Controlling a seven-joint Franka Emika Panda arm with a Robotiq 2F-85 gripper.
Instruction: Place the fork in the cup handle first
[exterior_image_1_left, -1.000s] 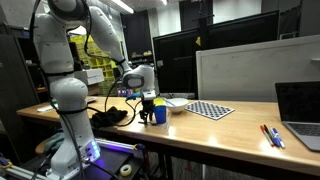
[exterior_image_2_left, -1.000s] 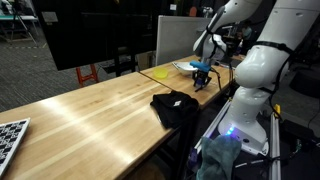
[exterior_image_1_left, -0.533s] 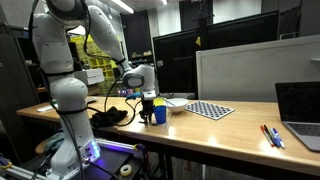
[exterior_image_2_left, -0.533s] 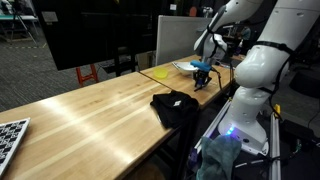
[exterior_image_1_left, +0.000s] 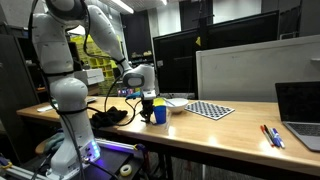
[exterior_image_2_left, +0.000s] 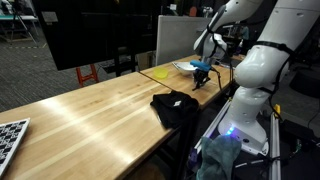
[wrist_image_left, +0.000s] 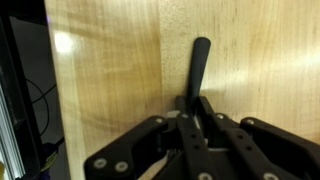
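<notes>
In the wrist view my gripper (wrist_image_left: 192, 110) is shut on the dark slim fork (wrist_image_left: 200, 65), which sticks out past the fingertips over the wooden table (wrist_image_left: 100, 60). The cup is out of view there. In an exterior view the gripper (exterior_image_1_left: 148, 102) hangs just above the table, next to the small blue cup (exterior_image_1_left: 157, 114). In the opposite exterior view the gripper (exterior_image_2_left: 200, 72) is at the far end of the table near the pale bowl. There I cannot tell the cup from the gripper.
A black cloth lies by the robot base in both exterior views (exterior_image_1_left: 110, 117) (exterior_image_2_left: 175, 105). A checkerboard (exterior_image_1_left: 210, 109), a pale shallow bowl (exterior_image_1_left: 178, 103), red and blue pens (exterior_image_1_left: 270, 135) and a laptop (exterior_image_1_left: 300, 112) are on the table.
The gripper has closed on the fork. Nothing else has moved.
</notes>
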